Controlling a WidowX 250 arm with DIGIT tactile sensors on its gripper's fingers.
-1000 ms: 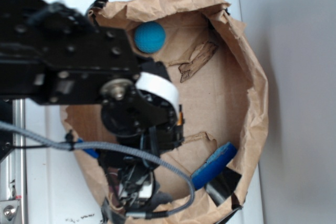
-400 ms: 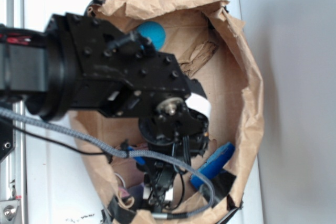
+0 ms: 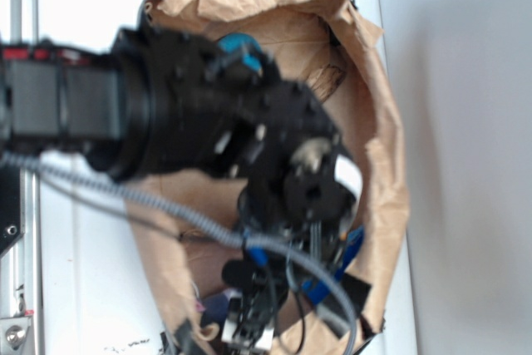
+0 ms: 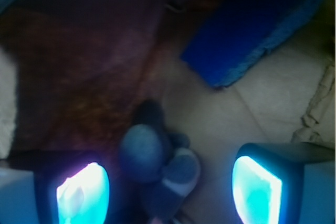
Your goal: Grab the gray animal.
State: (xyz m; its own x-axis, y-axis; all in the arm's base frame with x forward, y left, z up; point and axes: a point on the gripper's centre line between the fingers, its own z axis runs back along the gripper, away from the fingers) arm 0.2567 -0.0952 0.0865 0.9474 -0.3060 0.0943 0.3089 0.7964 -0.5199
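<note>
A white tabletop (image 3: pixel 83 239) lies beneath me beside a pale gray wall (image 3: pixel 474 155), and on it sits a crumpled brown paper enclosure (image 3: pixel 378 147) with a cardboard floor. My blurred black arm (image 3: pixel 166 122) covers most of it. A long blue sponge-like block (image 4: pixel 257 30) lies ahead on the right, and a teal-blue ball (image 3: pixel 238 44) peeks out at the far rim. My claw (image 4: pixel 170 190) is spread wide, its glowing fingertips (image 4: pixel 257 190) well apart, and the small gray plush animal (image 4: pixel 157 166) lies between them, nearer the left one.
</note>
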